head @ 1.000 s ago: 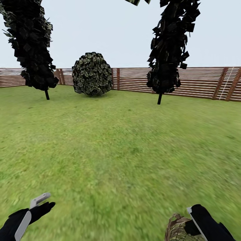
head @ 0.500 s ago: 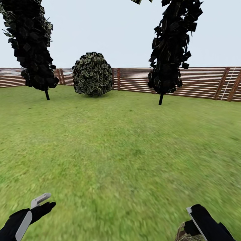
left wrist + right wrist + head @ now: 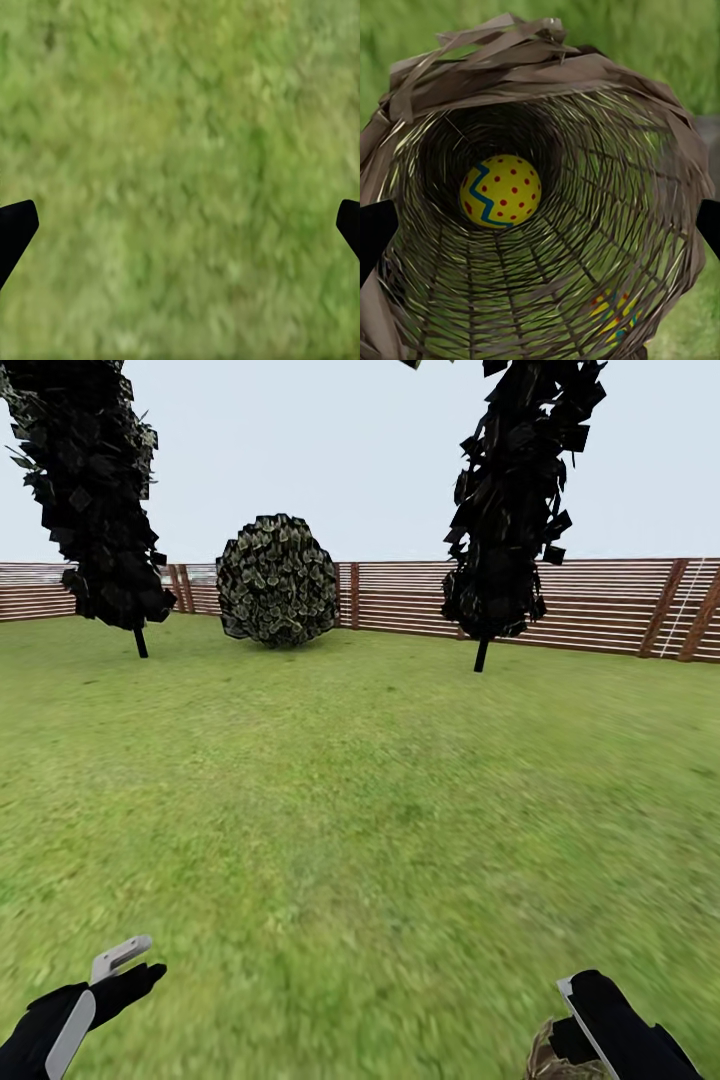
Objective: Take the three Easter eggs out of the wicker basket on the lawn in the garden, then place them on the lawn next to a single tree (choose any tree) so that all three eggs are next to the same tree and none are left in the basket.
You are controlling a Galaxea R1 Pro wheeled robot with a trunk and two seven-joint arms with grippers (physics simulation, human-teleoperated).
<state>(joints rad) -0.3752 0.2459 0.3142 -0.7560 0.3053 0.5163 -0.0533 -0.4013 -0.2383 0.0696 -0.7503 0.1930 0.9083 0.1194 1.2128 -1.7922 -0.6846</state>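
- Lawn of mottled green grass runs from the robot out to a brown slatted fence that closes the far side of the garden, under a pale, flat sky
- Two dark, narrow cypress-like trees stand on the grass near the fence, one at the left and one right of centre, each on a thin bare stem
- A round leafy bush sits between them, just in front of the fence
- The left pincer hangs low over the grass; in its wrist view both dark fingertips sit at opposite edges with plain grass between them, so it is spread apart and holds nothing
- The right pincer is at the lower right of the head view, with a bit of the wicker basket just beside it
- The right wrist view looks down into the basket, whose open weave lets the grass show through
- One Easter egg, yellow with red dots and a blue-green zigzag, lies at the bottom; a second egg shows blurred through the weave, and I cannot tell whether it is inside
- I cannot tell whether the right pincer is apart or clamped on the basket
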